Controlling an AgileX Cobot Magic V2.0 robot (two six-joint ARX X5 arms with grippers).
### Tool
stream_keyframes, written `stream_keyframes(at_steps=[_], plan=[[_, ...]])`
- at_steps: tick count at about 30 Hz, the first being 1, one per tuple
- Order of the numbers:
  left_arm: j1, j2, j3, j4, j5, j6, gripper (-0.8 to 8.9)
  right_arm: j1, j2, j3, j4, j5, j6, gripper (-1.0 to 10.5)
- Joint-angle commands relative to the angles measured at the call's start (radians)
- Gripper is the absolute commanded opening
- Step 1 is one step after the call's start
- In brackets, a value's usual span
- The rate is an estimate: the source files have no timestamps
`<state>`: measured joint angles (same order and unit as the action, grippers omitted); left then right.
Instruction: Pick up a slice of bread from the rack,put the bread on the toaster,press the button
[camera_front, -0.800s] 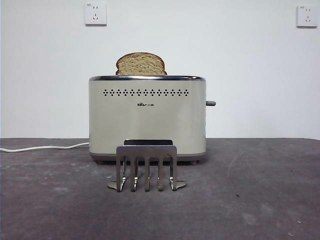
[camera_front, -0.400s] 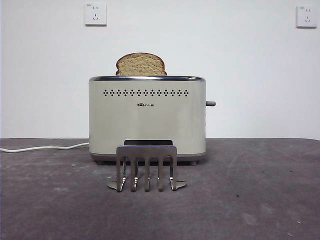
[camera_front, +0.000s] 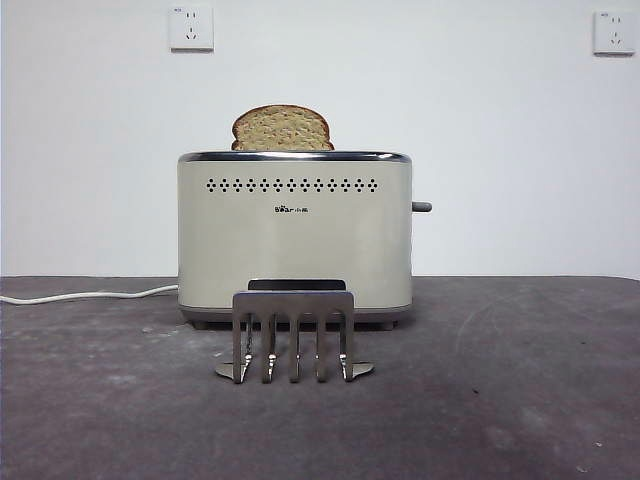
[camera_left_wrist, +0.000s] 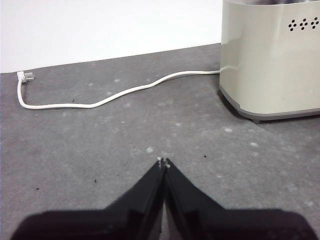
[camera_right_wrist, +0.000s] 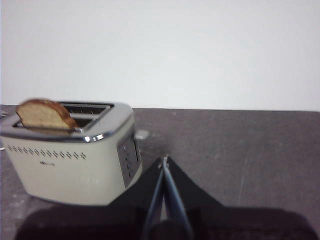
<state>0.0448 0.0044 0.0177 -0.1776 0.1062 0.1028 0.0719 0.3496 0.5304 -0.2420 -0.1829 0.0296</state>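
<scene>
The slice of bread (camera_front: 282, 128) stands in a slot of the cream toaster (camera_front: 294, 235), only its domed top showing; it also shows in the right wrist view (camera_right_wrist: 44, 114). The steel rack (camera_front: 293, 335) stands empty in front of the toaster. The dark button (camera_front: 422, 207) sticks out of the toaster's right narrow side. My left gripper (camera_left_wrist: 163, 162) is shut and empty over the table, off the toaster's (camera_left_wrist: 272, 55) cord side. My right gripper (camera_right_wrist: 164, 161) is shut and empty, off the toaster's (camera_right_wrist: 70, 155) button side. Neither gripper shows in the front view.
The white cord (camera_front: 85, 295) runs from the toaster to the left across the dark table (camera_front: 500, 400); its plug (camera_left_wrist: 25, 76) lies loose near the wall. Two wall sockets (camera_front: 191, 28) sit high on the white wall.
</scene>
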Motion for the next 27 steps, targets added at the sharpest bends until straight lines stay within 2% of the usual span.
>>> stream_keyframes(at_steps=[1, 13, 27], plan=[[0.003, -0.003, -0.014, 0.002, -0.002, -0.01, -0.04, 0.0, -0.055, -0.135, 0.061, 0.003, 0.027, 0.0], [0.003, -0.003, -0.014, 0.002, -0.002, -0.01, -0.04, 0.0, -0.265, -0.433, 0.099, 0.009, 0.028, 0.0], [0.003, -0.003, -0.014, 0.004, -0.002, -0.01, -0.04, 0.001, -0.349, -0.524, 0.073, 0.006, 0.053, 0.0]])
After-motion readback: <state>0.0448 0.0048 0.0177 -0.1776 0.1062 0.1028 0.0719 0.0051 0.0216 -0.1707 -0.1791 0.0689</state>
